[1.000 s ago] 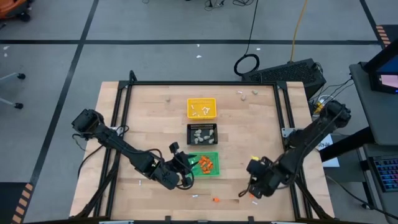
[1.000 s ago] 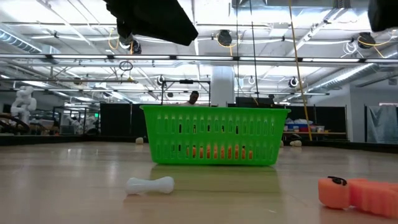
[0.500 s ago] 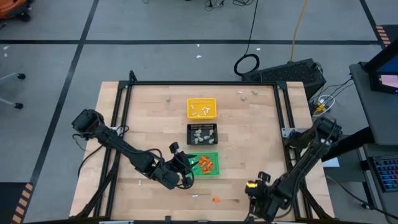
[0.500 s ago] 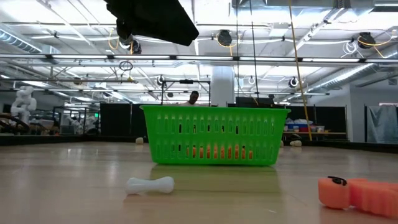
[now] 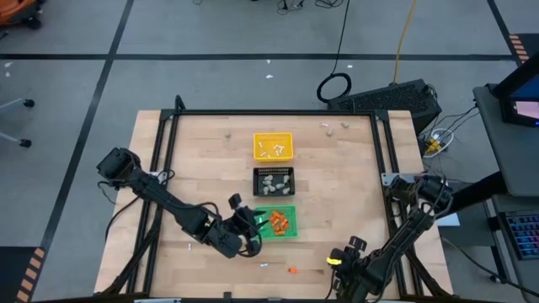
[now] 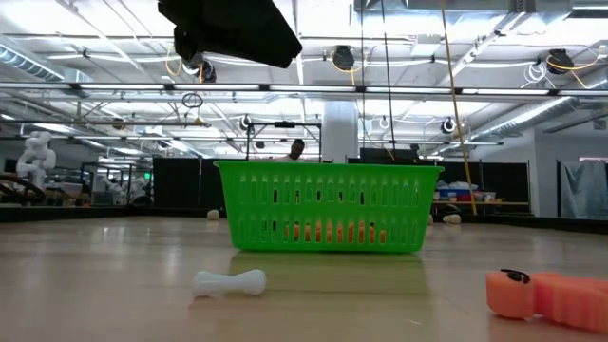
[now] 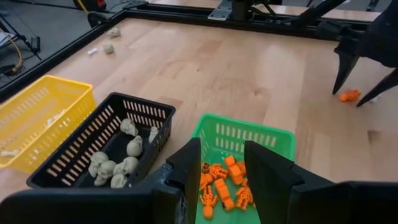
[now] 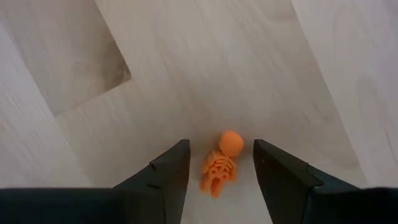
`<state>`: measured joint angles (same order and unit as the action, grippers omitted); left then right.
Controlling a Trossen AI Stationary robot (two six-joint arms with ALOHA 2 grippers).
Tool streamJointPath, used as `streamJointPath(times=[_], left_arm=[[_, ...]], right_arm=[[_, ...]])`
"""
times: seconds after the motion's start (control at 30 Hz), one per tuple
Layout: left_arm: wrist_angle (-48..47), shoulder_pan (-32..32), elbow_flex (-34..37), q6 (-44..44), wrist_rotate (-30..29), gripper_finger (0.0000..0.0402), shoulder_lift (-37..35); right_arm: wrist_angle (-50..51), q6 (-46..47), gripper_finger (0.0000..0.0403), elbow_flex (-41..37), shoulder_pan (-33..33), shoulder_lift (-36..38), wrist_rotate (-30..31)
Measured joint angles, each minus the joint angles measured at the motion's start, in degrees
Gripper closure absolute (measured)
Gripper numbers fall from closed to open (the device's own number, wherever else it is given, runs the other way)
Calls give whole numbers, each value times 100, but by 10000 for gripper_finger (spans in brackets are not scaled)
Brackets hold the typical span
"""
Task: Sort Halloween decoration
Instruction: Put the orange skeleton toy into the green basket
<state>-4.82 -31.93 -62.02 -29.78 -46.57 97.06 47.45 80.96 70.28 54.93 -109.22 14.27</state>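
A small orange skeleton piece [image 8: 221,163] lies flat on the wooden table near its near right corner. My right gripper [image 8: 219,148] points steeply down over it, open, one finger on either side, touching nothing. The left wrist view shows the same piece [image 7: 349,95] below those fingers [image 7: 341,71]. In the high view the right gripper [image 5: 344,271] hides it. My left gripper [image 7: 221,155] hovers open and empty over the near left rim of the green tray [image 5: 290,209], which holds several orange pieces [image 7: 224,183].
A black tray [image 5: 256,182] with beige skulls [image 7: 118,165] and a yellow tray [image 5: 274,156] with white sticks stand in a row behind the green one. A loose white stick [image 5: 264,265] and an orange piece [image 5: 292,270] lie near the front edge. Beige lumps [image 5: 327,129] lie at the far side.
My right gripper has moved toward the table's near edge and down, tipping more steeply downward. It now stands over the orange skeleton. It has left the top right of the low view.
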Motion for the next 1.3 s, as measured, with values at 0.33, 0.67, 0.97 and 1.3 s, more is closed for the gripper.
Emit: streamJointPath(times=[0.33, 0.67, 0.97, 1.3], left_arm=[[2, -84, -2, -19, -3, 279, 0], [-4, -84, -2, -140, -15, 279, 0], [-20, -84, -2, -138, -54, 279, 0], [-22, -71, -2, -118, -262, 279, 0]], right_arm=[[5, 70, 347, -2, 12, -5, -29], [47, -289, 390, -33, 7, 224, 54], [33, -1390, 386, -31, -14, 1507, 1296], [-422, -3533, 386, -393, -109, 3005, 3229]])
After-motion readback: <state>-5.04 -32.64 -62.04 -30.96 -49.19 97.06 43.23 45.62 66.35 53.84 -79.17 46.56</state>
